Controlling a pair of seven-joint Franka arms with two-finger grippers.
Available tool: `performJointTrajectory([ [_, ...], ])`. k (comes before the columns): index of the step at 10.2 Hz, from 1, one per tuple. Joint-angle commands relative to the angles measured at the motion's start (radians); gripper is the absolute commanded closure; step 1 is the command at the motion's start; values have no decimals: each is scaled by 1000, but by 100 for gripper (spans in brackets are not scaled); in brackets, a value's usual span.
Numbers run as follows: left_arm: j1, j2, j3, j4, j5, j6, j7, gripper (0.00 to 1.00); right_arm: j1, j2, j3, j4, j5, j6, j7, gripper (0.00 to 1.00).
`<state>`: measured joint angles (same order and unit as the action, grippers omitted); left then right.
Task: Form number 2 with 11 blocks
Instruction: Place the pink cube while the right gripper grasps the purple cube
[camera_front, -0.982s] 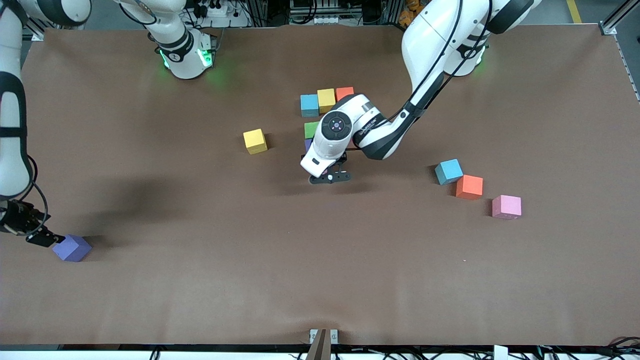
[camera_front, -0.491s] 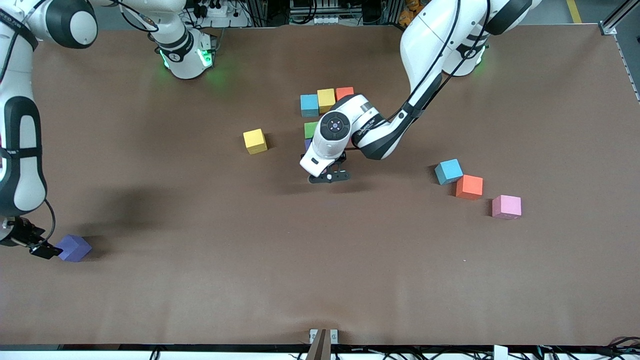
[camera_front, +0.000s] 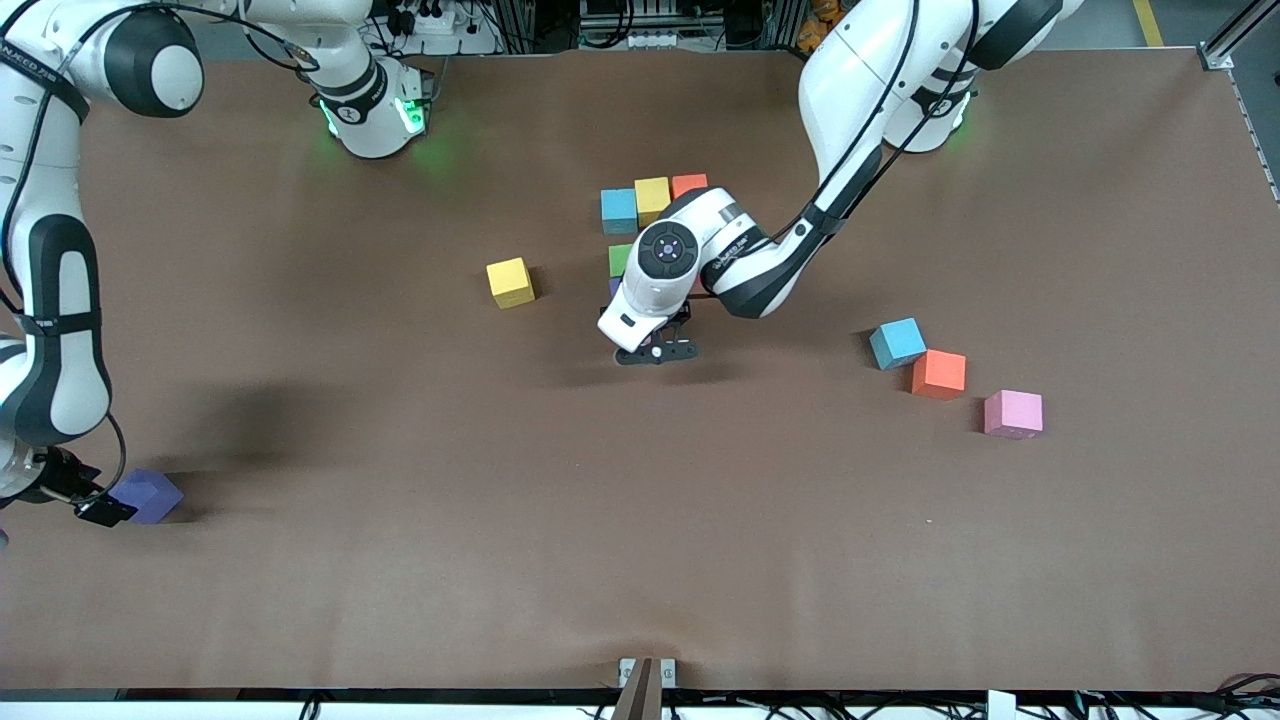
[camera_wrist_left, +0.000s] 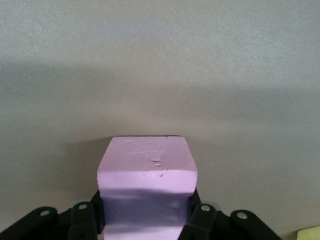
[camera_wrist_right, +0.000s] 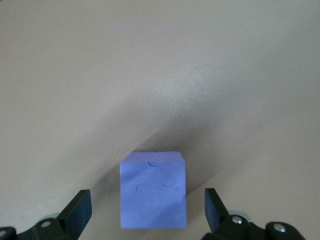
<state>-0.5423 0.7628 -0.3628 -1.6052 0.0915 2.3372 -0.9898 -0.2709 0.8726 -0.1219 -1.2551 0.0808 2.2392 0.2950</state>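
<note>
The brown table (camera_front: 400, 580) is carrying loose cubes: a yellow block (camera_front: 510, 282), a blue block (camera_front: 897, 343) touching an orange block (camera_front: 939, 374), a pink block (camera_front: 1013, 414) nearby, and a purple block (camera_front: 150, 495) sitting way off at the right arm's end.

- The left arm reached from its base down over the middle of the table, its wrist bent so the camera end faced down.
- The left gripper (camera_front: 655, 352) hung low there, its fingers (camera_wrist_left: 201, 216) clamped on the sides of a pink block (camera_wrist_left: 146, 175).
- The right arm stretched along its own end of the table.
- The right gripper (camera_front: 100, 508) was coming down, fingers (camera_wrist_right: 80, 212) spread wide above a purple block (camera_wrist_right: 153, 190), not touching it.
</note>
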Motion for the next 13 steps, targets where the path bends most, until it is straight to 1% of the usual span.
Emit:
performJointTrajectory([
  [1, -15, 7, 7, 22, -18, -12, -18, 85, -2, 48, 2, 40, -10, 28, -2, 0],
  [5, -15, 7, 8, 25, -15, -10, -13, 85, 6, 62, 2, 39, -10, 28, -2, 0],
  [7, -15, 33, 8, 60, -16, -9, -16, 85, 6, 62, 2, 34, -10, 28, -5, 0],
  [9, -16, 38, 8, 65, -16, -9, -16, 85, 4, 62, 2, 29, -10, 28, -5, 0],
  [10, -21, 38, 8, 65, -15, -9, -16, 84, 2, 62, 2, 28, -9, 28, -7, 0],
  [11, -22, 39, 8, 65, -16, -9, -16, 79, -1, 62, 2, 22, -7, 28, -14, 0],
  [12, -22, 39, 8, 65, -4, -9, -10, 17, -4, 62, 2, 13, 0, 28, -34, 0],
  [13, -27, 36, 8, 65, -6, -9, -13, 0, -5, 62, 2, 13, 2, 30, -40, 0],
])
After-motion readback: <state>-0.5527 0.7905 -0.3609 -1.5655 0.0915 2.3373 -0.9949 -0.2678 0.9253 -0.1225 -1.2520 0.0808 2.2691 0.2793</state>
